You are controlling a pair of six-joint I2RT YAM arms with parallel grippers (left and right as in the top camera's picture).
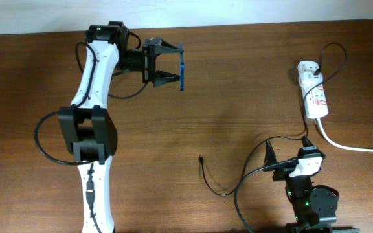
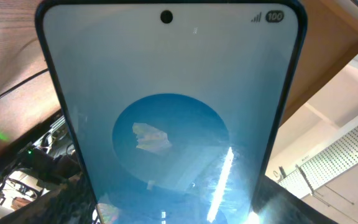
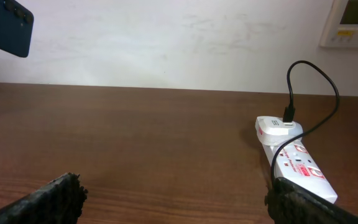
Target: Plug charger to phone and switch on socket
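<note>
My left gripper (image 1: 177, 63) is shut on the phone (image 1: 182, 72) and holds it edge-on above the far middle of the table. In the left wrist view the phone's light-blue screen (image 2: 166, 124) with a round blue shape fills the frame. The phone's dark back shows at the top left of the right wrist view (image 3: 8, 25). The charger, a thin black cable (image 1: 214, 186), runs from an adapter in the socket (image 1: 314, 96) to its plug tip (image 1: 201, 157), which lies free on the table. My right gripper (image 3: 176, 202) is open and empty near the front edge, short of the socket (image 3: 297, 163).
A thick white cord (image 1: 351, 147) leaves the socket toward the right edge. The charger cable loops above the adapter (image 3: 319, 78). The table (image 1: 238, 97) is dark wood. A wall and a white panel (image 3: 353, 22) stand behind it.
</note>
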